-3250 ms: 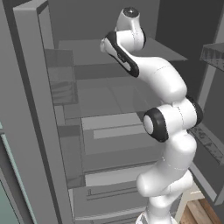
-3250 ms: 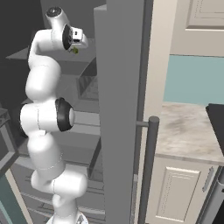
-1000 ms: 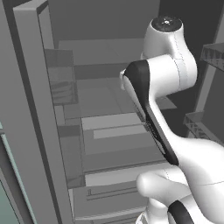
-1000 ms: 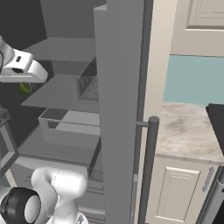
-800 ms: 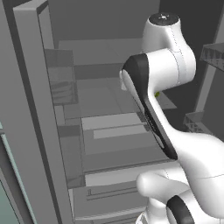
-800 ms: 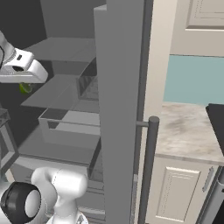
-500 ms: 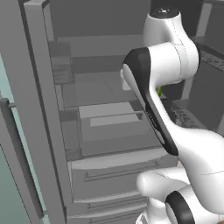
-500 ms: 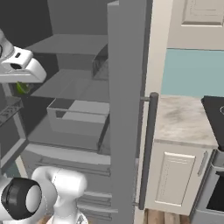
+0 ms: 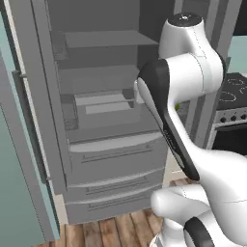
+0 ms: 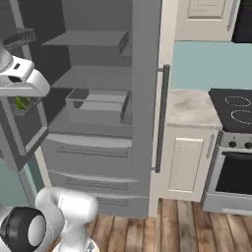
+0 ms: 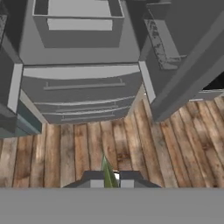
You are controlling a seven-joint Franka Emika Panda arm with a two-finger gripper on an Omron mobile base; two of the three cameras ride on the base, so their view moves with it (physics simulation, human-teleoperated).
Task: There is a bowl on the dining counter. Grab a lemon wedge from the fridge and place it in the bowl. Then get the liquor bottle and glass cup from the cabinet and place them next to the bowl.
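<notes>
We have the green lemon wedge (image 11: 107,173) pinched tight in our gripper (image 11: 108,180) outside the open fridge (image 10: 98,147), so next we should carry it to the bowl.

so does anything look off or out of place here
Only the fridge: both doors stand wide open while the base sits back from it over the wood floor. Nothing looks spilled or damaged. The gripper is shut on the lemon wedge, a thin green sliver between its tips, above the floor.
</notes>
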